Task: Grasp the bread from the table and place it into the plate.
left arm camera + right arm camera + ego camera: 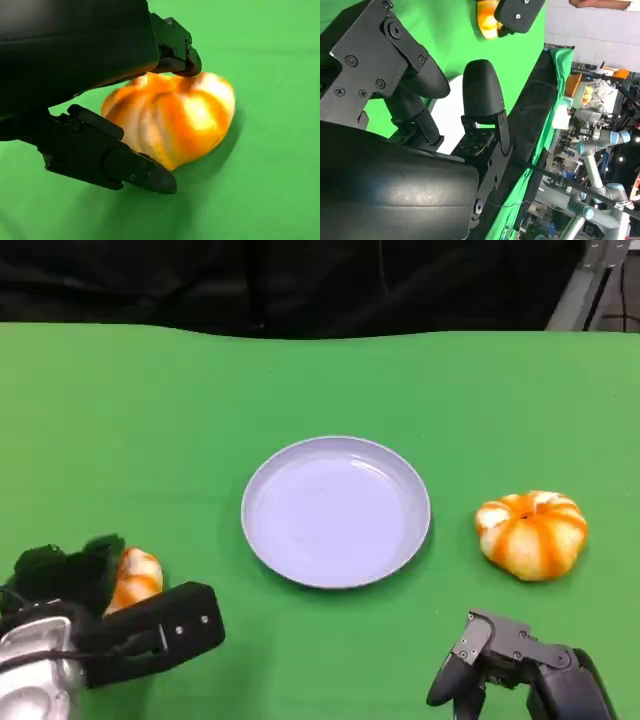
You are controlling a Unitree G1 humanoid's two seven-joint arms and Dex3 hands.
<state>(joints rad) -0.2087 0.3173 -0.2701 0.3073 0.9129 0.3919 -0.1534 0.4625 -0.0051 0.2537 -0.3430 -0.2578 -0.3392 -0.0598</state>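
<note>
A green table (120,420) fills most of the scene, with a dark backdrop along its far edge. Near the middle sits a round, pale lilac plate (262,532), with nothing on it. To the right of the plate, apart from it, lies a round orange-and-white bread roll (532,534) shaped like a small pumpkin. At the lower left, the left hand (120,625) is open around a second orange-and-white roll (135,578), its black fingers curling over the far side and one thick finger reaching toward the plate. At the lower right, the right hand (495,660) hangs above the table near the first roll, holding nothing, fingers bent downward.
</note>
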